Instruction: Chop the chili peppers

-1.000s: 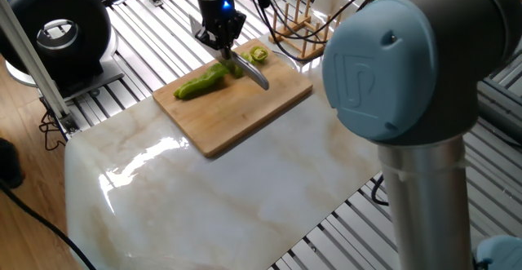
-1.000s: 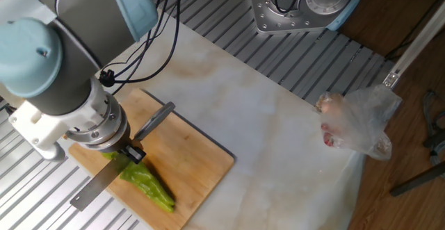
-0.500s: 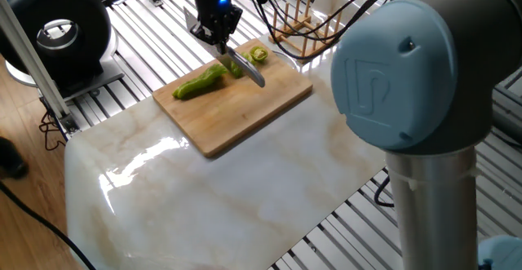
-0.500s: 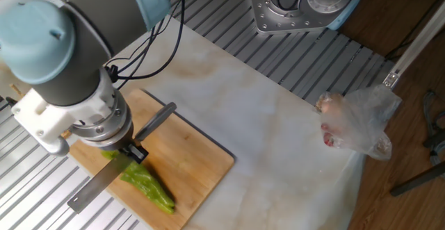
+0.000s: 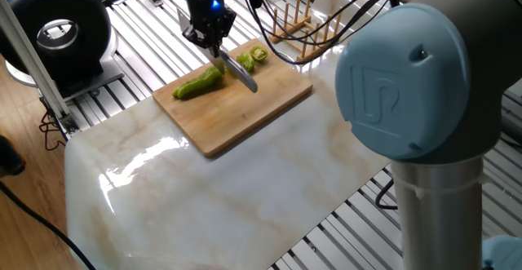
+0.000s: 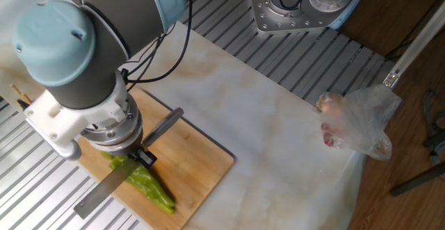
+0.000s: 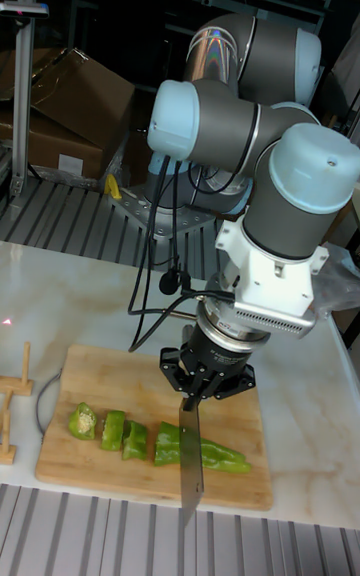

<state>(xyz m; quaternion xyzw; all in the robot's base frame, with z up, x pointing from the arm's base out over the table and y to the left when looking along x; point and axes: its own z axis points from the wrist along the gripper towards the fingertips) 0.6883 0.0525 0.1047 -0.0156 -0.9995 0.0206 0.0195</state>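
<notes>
The claw (image 7: 205, 388) is clamped on the handle of a knife (image 7: 190, 456), gripping it from above so the blade hangs edge-down and runs crosswise to the chili pepper (image 7: 200, 453), which is the orientation a slicing stroke needs. The pepper lies directly beneath the claw on the wooden cutting board (image 7: 95, 366), which sits on the marble tabletop (image 5: 245, 188) and keeps the blade off the stone. In the tall fixed view, three short cut pieces (image 7: 110, 429) lie in a row to one side of the blade, and the long uncut tapered part extends to the other side. That layout suggests the cuts are working along the pepper from its stem end toward the tip. Whether the blade edge touches the pepper right now I cannot tell. Much of the pepper looks left to chop.
</notes>
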